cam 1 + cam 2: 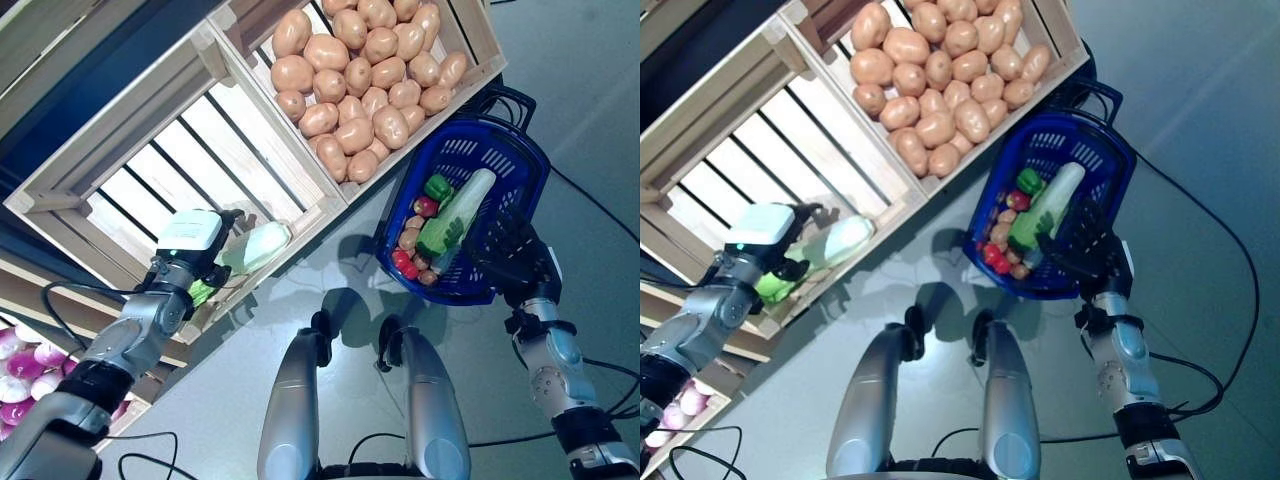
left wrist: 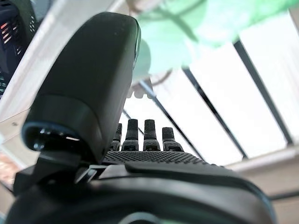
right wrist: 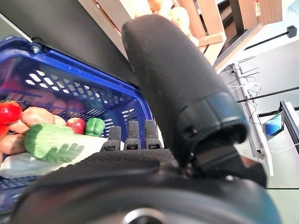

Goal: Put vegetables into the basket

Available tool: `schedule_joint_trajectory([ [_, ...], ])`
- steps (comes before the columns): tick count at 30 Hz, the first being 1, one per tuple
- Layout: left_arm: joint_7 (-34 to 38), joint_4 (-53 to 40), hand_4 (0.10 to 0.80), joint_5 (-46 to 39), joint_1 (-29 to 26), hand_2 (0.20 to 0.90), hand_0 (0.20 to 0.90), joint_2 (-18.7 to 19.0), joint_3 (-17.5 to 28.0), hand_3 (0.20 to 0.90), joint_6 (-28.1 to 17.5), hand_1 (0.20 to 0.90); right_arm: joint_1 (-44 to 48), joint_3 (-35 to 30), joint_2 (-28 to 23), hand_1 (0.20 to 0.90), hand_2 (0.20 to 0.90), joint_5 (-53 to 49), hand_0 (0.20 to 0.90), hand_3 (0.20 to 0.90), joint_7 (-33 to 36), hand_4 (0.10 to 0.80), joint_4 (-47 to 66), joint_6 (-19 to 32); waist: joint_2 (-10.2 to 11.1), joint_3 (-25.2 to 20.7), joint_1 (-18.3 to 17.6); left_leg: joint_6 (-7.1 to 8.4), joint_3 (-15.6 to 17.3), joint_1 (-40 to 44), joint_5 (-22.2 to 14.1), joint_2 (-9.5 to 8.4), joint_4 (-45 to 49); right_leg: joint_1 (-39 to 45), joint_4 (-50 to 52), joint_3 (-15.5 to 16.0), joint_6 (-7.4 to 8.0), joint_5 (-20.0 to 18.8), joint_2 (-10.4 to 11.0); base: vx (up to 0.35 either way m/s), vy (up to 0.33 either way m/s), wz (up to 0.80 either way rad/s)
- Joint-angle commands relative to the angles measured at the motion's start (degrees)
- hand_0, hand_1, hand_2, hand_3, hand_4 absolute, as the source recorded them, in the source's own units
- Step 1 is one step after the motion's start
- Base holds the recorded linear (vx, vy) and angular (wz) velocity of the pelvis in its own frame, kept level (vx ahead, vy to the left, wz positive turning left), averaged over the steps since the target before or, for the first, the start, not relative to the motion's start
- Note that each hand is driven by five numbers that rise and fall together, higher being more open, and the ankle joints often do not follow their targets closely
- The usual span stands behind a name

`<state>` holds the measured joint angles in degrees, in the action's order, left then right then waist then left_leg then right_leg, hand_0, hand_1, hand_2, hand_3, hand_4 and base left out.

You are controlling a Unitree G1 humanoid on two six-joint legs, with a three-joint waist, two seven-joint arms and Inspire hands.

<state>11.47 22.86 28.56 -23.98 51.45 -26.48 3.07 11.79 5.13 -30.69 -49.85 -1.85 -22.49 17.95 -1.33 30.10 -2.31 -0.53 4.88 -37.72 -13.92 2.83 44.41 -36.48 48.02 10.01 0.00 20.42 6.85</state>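
A pale green leafy vegetable (image 1: 258, 245) lies on the front edge of an empty slatted crate (image 1: 200, 150). My left hand (image 1: 218, 252) is right beside it; in the left wrist view the fingers (image 2: 149, 135) reach out straight, with the vegetable (image 2: 210, 18) just past the thumb. A small bright green piece (image 1: 201, 292) shows under the hand. My right hand (image 1: 515, 255) is open beside the rim of the blue plastic basket (image 1: 520, 150). The basket holds a long white-green vegetable (image 1: 465, 205), a green pepper (image 1: 438, 187), red fruits and potatoes.
A crate full of potatoes (image 1: 360, 80) stands beside the empty one, just behind the basket. Purple-white bulbs (image 1: 20, 370) fill a lower shelf at the far left. Grey floor lies below and to the right.
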Motion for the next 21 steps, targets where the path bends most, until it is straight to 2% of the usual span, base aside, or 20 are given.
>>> schedule_joint_trajectory([
  [1, -1.93, 0.03, 0.8, -4.64, -4.99, 0.9, 0.9, 0.49, 1.19, 0.9, 1.63, 0.9, 3.94, -2.6, -0.61, 0.9, 0.9, 1.77, 0.9, 0.9, -0.7, 0.8, 3.37, 3.91, 1.34, -0.31, -0.53, -1.87, 2.12, 2.58, 0.84, -0.58, -4.0, 1.86, -7.11, -0.24, -0.54, -8.47, -0.5, 0.0, 0.0, 0.0],
  [4, -3.59, 2.24, 0.8, -7.43, -5.61, 0.9, 0.9, -1.11, 0.77, 0.9, 2.58, 0.9, 4.5, -2.44, -0.45, 0.9, 0.9, 2.04, 0.9, 0.9, -0.39, 0.8, 3.38, 3.87, 1.52, -0.31, -0.65, -2.02, 2.13, 1.65, 0.94, -0.56, -3.71, 0.87, -6.91, -0.36, -0.49, -8.64, -0.62, -0.007, 0.0, -0.01],
  [13, -2.65, 12.55, 0.8, -6.07, -8.39, 0.9, 0.9, -3.87, -0.94, 0.9, 6.64, 0.9, 6.77, -1.5, -1.21, 0.9, 0.9, 2.51, 0.9, 0.9, 0.44, 0.8, 2.84, 3.49, 1.91, -0.31, -1.23, -2.09, 2.54, -2.14, 0.28, -0.14, -1.16, -2.9, -4.61, -0.55, -0.61, -8.33, -0.71, -0.002, 0.0, 0.0],
  [16, -2.45, 16.9, 0.8, -6.1, -10.38, 0.9, 0.9, -4.66, -1.54, 0.9, 8.43, 0.9, 7.86, -1.07, -1.36, 0.9, 0.9, 2.73, 0.9, 0.9, 0.67, 0.8, 2.94, 3.13, 2.11, -0.31, -1.51, -2.17, 2.59, -4.18, -0.16, 0.0, 0.31, -5.04, -3.05, -0.67, -0.66, -8.04, -0.57, -0.024, 0.014, -0.02],
  [21, -2.75, 21.94, 0.8, -5.4, -13.97, 0.9, 0.9, -5.2, -2.72, 0.9, 8.75, 0.9, 9.81, -0.24, -2.02, 0.9, 0.9, 3.07, 0.9, 0.9, 1.83, 0.8, 3.14, 2.4, 2.26, -0.31, -1.94, -2.25, 2.66, -7.98, -0.97, 0.19, 3.22, -8.99, 0.01, -0.95, -0.82, -7.45, -0.45, -0.042, 0.02, -0.03],
])
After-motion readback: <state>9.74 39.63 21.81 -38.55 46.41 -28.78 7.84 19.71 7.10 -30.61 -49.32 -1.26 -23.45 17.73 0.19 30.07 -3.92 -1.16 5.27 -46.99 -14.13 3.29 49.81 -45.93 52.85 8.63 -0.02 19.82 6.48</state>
